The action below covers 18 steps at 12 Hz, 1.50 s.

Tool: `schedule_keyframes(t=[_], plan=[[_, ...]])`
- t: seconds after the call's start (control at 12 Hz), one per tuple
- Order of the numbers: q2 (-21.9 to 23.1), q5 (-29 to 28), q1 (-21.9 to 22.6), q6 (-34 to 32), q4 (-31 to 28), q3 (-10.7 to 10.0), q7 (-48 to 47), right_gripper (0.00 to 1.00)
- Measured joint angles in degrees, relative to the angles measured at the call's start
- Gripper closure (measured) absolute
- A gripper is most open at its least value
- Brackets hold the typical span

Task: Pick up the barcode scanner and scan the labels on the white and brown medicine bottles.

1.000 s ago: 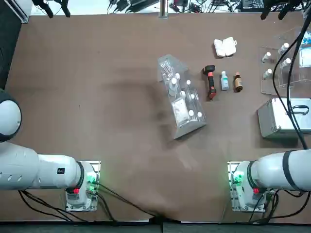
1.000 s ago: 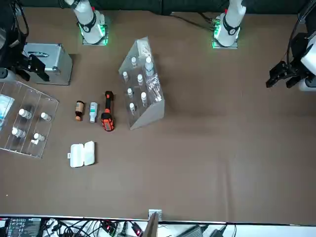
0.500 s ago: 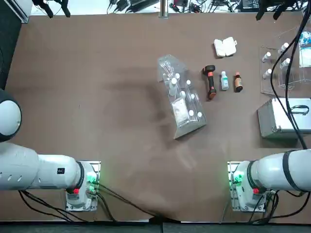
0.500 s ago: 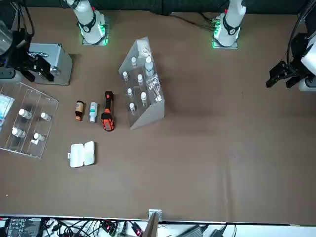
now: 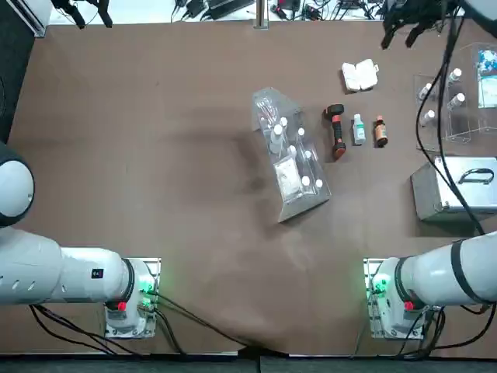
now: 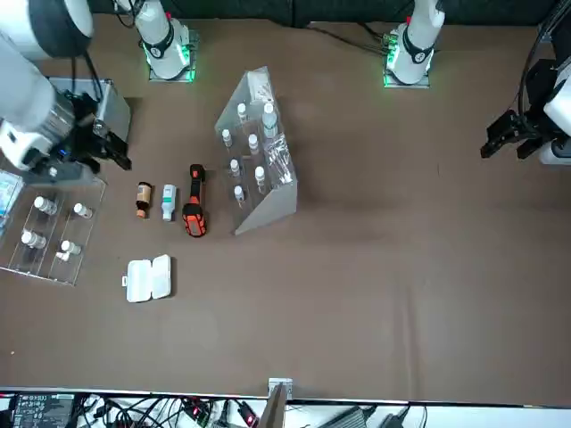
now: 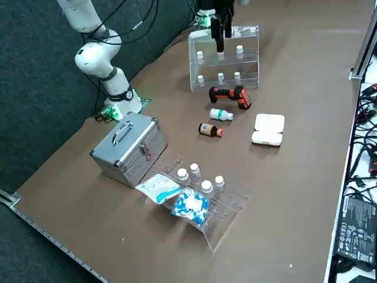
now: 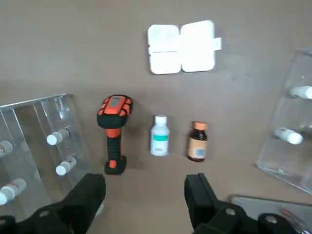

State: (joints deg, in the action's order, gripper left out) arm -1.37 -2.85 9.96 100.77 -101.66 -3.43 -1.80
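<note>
From above, going left to right, I see the black-and-orange plastic barcode scanner [image 5: 335, 130] lying on the worktop [image 5: 194, 194], head pointing away from the arm bases, handle toward them. Just beside it lie the smooth, cylindrical white bottle [image 5: 359, 130] and glossy brown bottle [image 5: 380, 132], roughly parallel to it, caps away from the bases. My right hand [image 5: 397, 45] hovers farther right, fingers down, spread and empty.

You look straight down from overhead, robot's way, arm bases at six o'clock; your front camera faces back, bases at twelve. Your raised side camera looks diagonally across from robot's right. Your wrist camera sits closest; all four share the bottles [image 8: 160, 135].
</note>
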Motion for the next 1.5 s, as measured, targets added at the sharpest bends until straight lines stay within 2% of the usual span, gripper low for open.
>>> schedule_keyframes(t=[0.42, 1.0, 1.5], plan=[[-4.2, -1.3, 4.9, 8.8, -7.6, 0.1, 0.0, 0.00], [-8.7, -1.5, 8.6, 10.6, -8.3, 0.2, -4.1, 0.00], [-9.4, -1.6, 10.7, 31.1, -21.6, 0.2, -10.4, 0.00]])
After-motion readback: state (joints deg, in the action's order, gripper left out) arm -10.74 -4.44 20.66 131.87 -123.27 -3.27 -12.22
